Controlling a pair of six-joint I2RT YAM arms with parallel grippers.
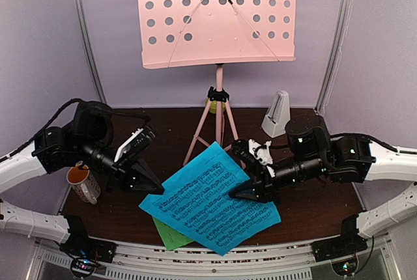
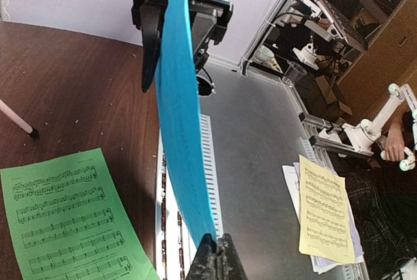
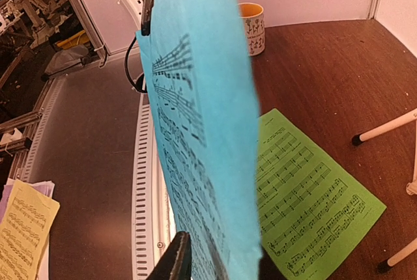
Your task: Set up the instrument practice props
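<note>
The blue music sheet hangs above the table's front, held between both arms. My left gripper is shut on its left corner; in the left wrist view the fingers pinch the sheet's edge. My right gripper is at the sheet's right edge. In the right wrist view its jaws stand a little apart with the sheet between them. The green music sheet lies flat on the table below. The pink music stand stands at the back centre. The white metronome sits to its right.
A white orange-lined mug stands at the left, just below my left arm. The stand's tripod legs spread over the table's middle. A small lime-green bowl peeks from behind the stand's pole. A yellow sheet lies on the grey surface in front of the wooden table top.
</note>
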